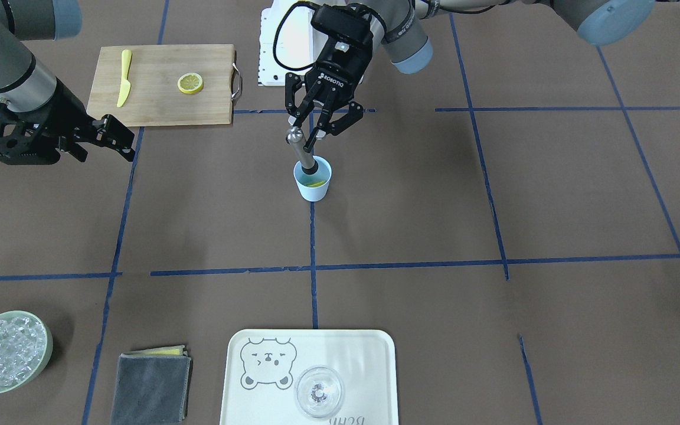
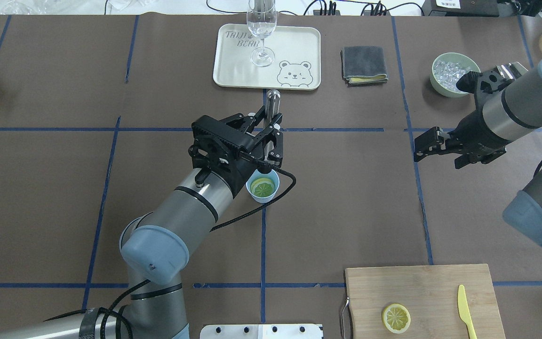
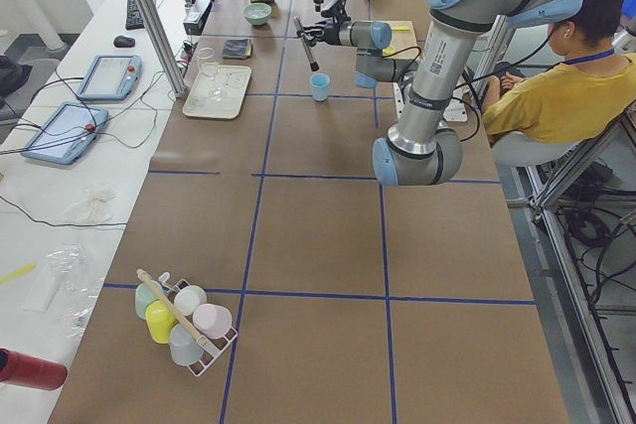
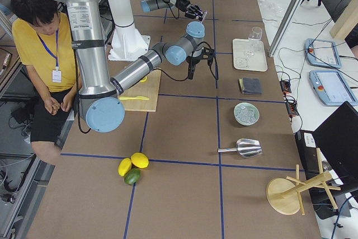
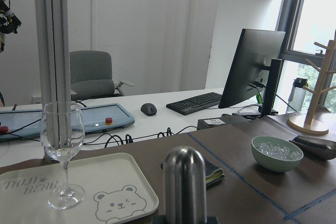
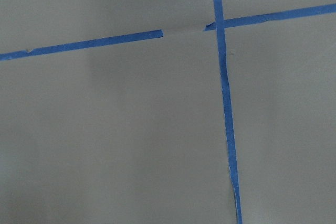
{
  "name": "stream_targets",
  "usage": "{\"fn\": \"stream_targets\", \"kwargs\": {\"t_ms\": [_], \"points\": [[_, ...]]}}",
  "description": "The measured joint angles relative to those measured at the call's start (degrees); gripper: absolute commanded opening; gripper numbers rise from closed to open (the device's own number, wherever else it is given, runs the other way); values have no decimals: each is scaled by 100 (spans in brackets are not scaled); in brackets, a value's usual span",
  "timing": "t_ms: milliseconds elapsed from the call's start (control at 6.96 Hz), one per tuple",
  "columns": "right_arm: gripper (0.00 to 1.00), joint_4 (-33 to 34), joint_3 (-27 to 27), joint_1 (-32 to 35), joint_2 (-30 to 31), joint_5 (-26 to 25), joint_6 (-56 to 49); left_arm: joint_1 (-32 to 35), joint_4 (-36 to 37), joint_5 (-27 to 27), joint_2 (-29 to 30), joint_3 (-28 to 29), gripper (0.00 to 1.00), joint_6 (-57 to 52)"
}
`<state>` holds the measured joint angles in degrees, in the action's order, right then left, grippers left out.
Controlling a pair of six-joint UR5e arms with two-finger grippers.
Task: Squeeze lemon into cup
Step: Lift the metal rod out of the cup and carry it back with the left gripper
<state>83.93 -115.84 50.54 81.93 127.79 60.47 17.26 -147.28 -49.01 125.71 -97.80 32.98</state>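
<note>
left gripper (image 1: 311, 131): clamped on the metal pestle (image 1: 301, 150) part-way down its shaft, with the fingers pointing level and away from the robot.
metal pestle: leans a touch to the robot's right. Its rounded top shows above the fingers and its dark lower end is at the mouth of the cup (image 1: 313, 190). Whether it touches the slice, can't tell.
cup: light blue and upright on the table, right beneath that gripper's fingers.
lemon (image 2: 262, 188): one slice lies flat in the cup's bottom, under the left gripper.
second slice (image 1: 190, 82): on the wooden board (image 1: 169, 109), well off to the left gripper's right and back toward the robot. The yellow knife (image 1: 124, 79) lies further along the same board.
right gripper (image 1: 117, 140): hangs over the table's blue tape lines, near the board's corner and well apart from the cup. The jaws are seen side-on, and are wide open.
tray (image 1: 369, 354): straight out ahead of the left gripper, with the glass (image 1: 319, 391) upright on it.
bowl of ice (image 1: 49, 345), grey cloth (image 1: 151, 383): out ahead of the right gripper, at the far table edge.
</note>
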Motion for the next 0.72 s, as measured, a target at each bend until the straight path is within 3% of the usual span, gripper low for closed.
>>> {"fn": "stream_targets", "kwargs": {"t_ms": [144, 574, 718], "points": [[100, 0, -6, 0, 7, 0, 2, 275, 309, -313, -7, -139, 0, -30], [100, 0, -13, 11, 6, -2, 7, 1504, 758, -2615, -400, -555, 0, 42], [100, 0, -1, 11, 2, -6, 3, 1806, 1457, -3335, -577, -734, 0, 59]]}}
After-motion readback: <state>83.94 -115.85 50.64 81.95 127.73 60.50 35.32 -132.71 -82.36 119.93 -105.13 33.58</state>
